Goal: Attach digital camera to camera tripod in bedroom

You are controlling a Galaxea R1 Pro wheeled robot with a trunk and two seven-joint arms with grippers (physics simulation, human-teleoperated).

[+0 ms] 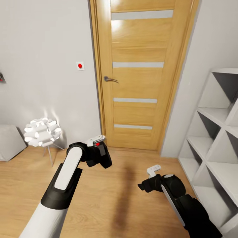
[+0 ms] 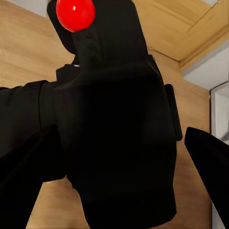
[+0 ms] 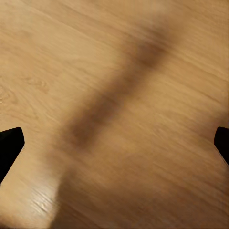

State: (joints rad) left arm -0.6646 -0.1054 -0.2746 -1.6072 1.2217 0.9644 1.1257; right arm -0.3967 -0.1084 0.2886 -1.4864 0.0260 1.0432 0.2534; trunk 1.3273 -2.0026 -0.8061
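Note:
The digital camera (image 1: 103,156) is a small black body with a red button on top, held above the wood floor in front of the door. My left gripper (image 1: 94,154) is shut on it. In the left wrist view the camera (image 2: 119,129) sits close between the dark fingers (image 2: 24,171). My right gripper (image 1: 142,185) hangs lower to the right, open and holding nothing. Its two fingertips (image 3: 9,143) stand far apart over bare floor in the right wrist view. The camera tripod is out of view.
A closed wooden door (image 1: 138,72) with a handle stands straight ahead in the pale grey wall. A white cubby shelf (image 1: 215,132) lines the right side. A white ball-shaped lamp (image 1: 42,132) on thin legs and a grey block (image 1: 10,142) stand at the left.

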